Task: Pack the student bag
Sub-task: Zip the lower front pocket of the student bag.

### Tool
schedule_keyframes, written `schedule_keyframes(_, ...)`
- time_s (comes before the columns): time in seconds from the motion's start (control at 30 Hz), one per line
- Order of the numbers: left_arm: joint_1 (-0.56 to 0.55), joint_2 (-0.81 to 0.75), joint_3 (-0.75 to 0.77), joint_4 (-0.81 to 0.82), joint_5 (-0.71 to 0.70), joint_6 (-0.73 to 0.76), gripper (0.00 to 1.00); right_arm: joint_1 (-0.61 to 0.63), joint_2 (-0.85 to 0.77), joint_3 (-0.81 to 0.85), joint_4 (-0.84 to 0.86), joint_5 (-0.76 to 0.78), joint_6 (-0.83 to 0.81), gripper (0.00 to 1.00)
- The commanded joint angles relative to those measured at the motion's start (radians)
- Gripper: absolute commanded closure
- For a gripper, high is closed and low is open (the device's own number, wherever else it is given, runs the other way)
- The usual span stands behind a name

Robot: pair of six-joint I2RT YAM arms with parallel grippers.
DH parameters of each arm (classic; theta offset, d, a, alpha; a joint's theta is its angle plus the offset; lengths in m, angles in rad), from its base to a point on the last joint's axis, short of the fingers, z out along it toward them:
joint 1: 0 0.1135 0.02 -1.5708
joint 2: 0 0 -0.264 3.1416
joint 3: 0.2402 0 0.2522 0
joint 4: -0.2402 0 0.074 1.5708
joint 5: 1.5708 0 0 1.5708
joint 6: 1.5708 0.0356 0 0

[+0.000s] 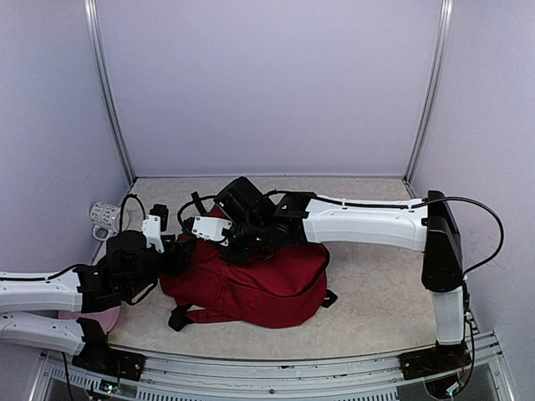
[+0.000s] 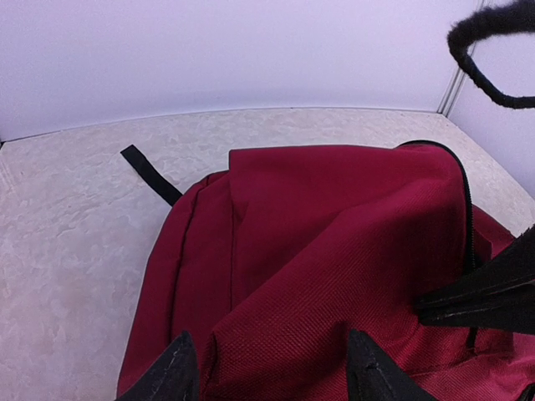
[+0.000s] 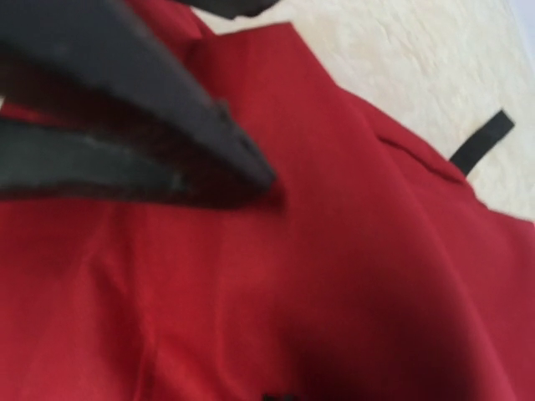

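The student bag [image 1: 255, 284] is a dark red backpack lying flat in the middle of the table, and it fills the left wrist view [image 2: 334, 251] and the right wrist view [image 3: 334, 276]. My left gripper [image 2: 272, 368] is open at the bag's left end, its two tips pressing down either side of a raised fold of red fabric. My right gripper [image 2: 422, 311] reaches in from the right, its fingers closed together on the bag's edge by the black zipper [image 2: 465, 209]. The closed fingertips show in the right wrist view.
A white patterned mug [image 1: 104, 219] lies on its side at the far left by the wall. A pink thing [image 1: 99, 318] shows under the left arm. A black strap [image 2: 150, 173] trails from the bag across the beige tabletop [image 1: 376, 292]. Walls close in on three sides.
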Motion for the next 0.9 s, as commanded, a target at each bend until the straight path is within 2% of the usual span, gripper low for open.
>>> schedule_keyframes(0.0, 0.005, -0.012, -0.003, 0.001, 0.058, 0.027, 0.42, 0.011, -0.008, 0.038, -0.008, 0.000, 0.025, 0.97)
schedule_keyframes(0.1, -0.025, -0.051, -0.023, 0.063, 0.115, 0.104, 0.41, 0.007, -0.038, 0.047, -0.002, -0.060, 0.069, 0.98)
schedule_keyframes(0.27, -0.178, -0.096, -0.055, 0.167, 0.049, 0.304, 0.42, -0.041, -0.093, 0.009, 0.032, -0.230, 0.188, 1.00)
schedule_keyframes(0.37, -0.316, -0.100, -0.051, 0.206, -0.008, 0.462, 0.41, -0.091, -0.133, -0.052, 0.095, -0.353, 0.279, 1.00)
schedule_keyframes(0.43, -0.369, -0.093, -0.064, 0.237, -0.047, 0.530, 0.39, -0.120, -0.160, -0.098, 0.157, -0.433, 0.339, 1.00)
schedule_keyframes(0.5, -0.361, -0.062, -0.067, 0.243, -0.060, 0.541, 0.37, -0.141, -0.183, -0.142, 0.214, -0.483, 0.387, 1.00)
schedule_keyframes(0.6, -0.340, 0.024, -0.048, 0.259, -0.108, 0.567, 0.25, -0.158, -0.200, -0.187, 0.282, -0.524, 0.442, 1.00)
schedule_keyframes(0.7, -0.312, 0.125, 0.009, 0.275, -0.123, 0.597, 0.16, -0.170, -0.208, -0.215, 0.333, -0.547, 0.492, 1.00)
schedule_keyframes(0.8, -0.283, 0.226, 0.069, 0.284, -0.122, 0.599, 0.15, -0.179, -0.227, -0.261, 0.411, -0.573, 0.546, 1.00)
schedule_keyframes(0.87, -0.274, 0.287, 0.094, 0.307, -0.130, 0.601, 0.18, -0.182, -0.236, -0.293, 0.472, -0.607, 0.575, 1.00)
